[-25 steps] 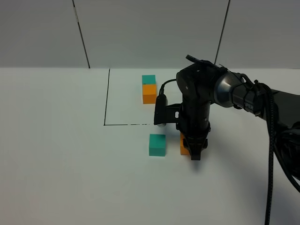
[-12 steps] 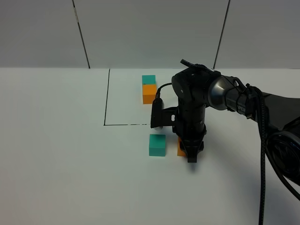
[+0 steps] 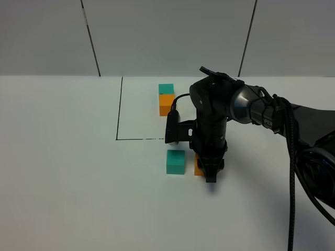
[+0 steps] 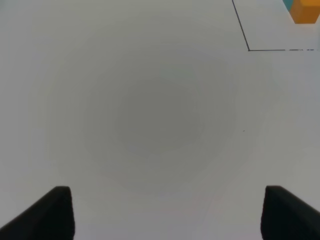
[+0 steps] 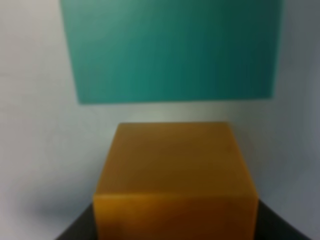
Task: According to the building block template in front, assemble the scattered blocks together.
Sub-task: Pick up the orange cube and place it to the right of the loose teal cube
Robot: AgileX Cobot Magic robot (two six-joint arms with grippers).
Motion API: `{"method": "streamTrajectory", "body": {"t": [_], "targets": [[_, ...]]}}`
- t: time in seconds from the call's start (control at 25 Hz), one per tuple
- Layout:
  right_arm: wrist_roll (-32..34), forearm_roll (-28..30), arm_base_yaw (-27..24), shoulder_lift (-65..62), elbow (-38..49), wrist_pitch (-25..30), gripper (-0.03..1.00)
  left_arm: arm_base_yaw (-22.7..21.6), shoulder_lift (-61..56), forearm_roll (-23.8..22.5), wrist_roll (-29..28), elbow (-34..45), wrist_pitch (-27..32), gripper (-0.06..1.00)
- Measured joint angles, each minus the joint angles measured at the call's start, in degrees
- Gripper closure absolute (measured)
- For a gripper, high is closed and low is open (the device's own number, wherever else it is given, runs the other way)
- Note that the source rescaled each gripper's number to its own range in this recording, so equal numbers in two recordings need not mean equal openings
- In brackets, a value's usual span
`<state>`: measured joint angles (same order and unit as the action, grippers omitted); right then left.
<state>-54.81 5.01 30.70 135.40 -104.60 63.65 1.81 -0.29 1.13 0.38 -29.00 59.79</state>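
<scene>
- Shifted since the earlier frame: the right claw (image 3: 210,170) and the orange cube (image 3: 198,167) in its grip now sit nearer the teal cube (image 3: 175,161). The teal cube and the template (image 3: 166,98) have not moved.
- Exterior high: the right claw points down, clamped on the orange cube. That cube stands just beside the teal cube on the surface (image 3: 63,183), with a narrow gap between them. Both lie outside the outline (image 3: 119,110), on its near side. The template sits inside it.
- Left wrist: the left claw (image 4: 170,215) hangs over bare surface, fingers wide apart, holding nothing. A corner of the outline and part of the template show at the frame's edge.
- Right wrist: the orange cube fills the space between the fingers. The teal cube lies directly ahead, faces roughly parallel, with a pale strip of surface between. Whether the orange cube rests on the surface or rides clear cannot be told.
- Handling (judgement): both cubes look rigid, light and matte. Grip on two opposite flat faces, centred. The unheld teal cube will likely slide or turn on contact, so close the gap slowly and squarely.
</scene>
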Motion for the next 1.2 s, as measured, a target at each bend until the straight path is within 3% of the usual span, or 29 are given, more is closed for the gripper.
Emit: {"method": "streamTrajectory", "body": {"t": [0.36,1.2], "targets": [[0.4,-0.27,0.83,2.21,-4.31,1.61,0.97,0.0,0.0,0.0,0.0,0.0,0.0,0.25],[0.45,-1.51,1.27,2.31,-4.66,1.73,0.97,0.0,0.0,0.0,-0.06,0.0,0.0,0.25]]}}
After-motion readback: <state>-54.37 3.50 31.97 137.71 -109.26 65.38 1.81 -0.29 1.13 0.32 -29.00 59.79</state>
